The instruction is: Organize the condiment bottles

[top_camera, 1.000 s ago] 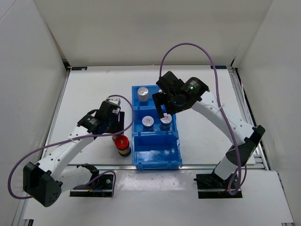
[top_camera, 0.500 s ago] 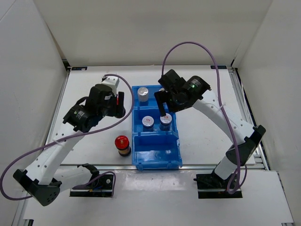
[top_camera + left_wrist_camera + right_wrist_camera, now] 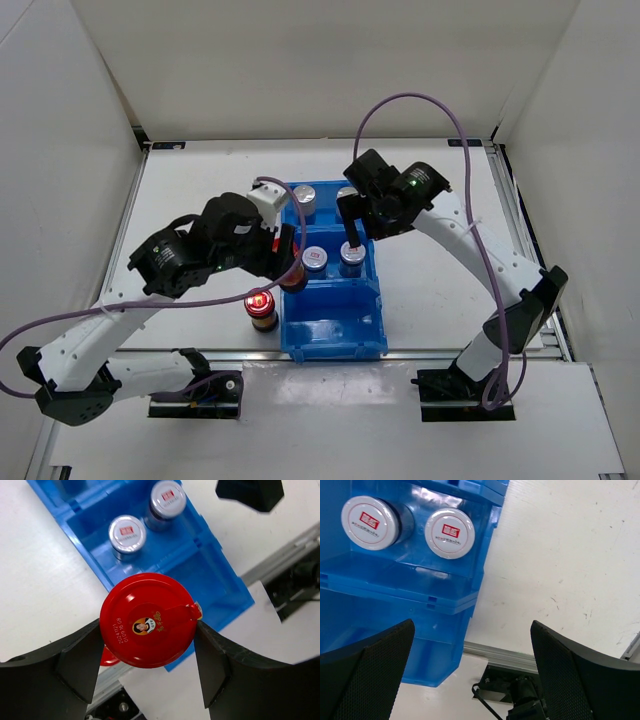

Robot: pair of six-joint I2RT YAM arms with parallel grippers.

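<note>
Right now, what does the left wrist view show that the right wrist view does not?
Only the left wrist view: the left gripper shut on a round red-capped bottle, held over the bin's edge, with a sliver of a second red cap showing beneath it. Only the right wrist view: the right gripper open and empty. Both: the blue plastic three-compartment bin and the two white-capped bottles with red marks, side by side in one compartment.

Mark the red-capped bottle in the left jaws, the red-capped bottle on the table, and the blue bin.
held red-capped bottle (image 3: 147, 620), left wrist view, top of cap.
table red-capped bottle (image 3: 261, 303), top external view, top of cap.
blue bin (image 3: 335, 325), top external view, bare near-compartment floor.
</note>
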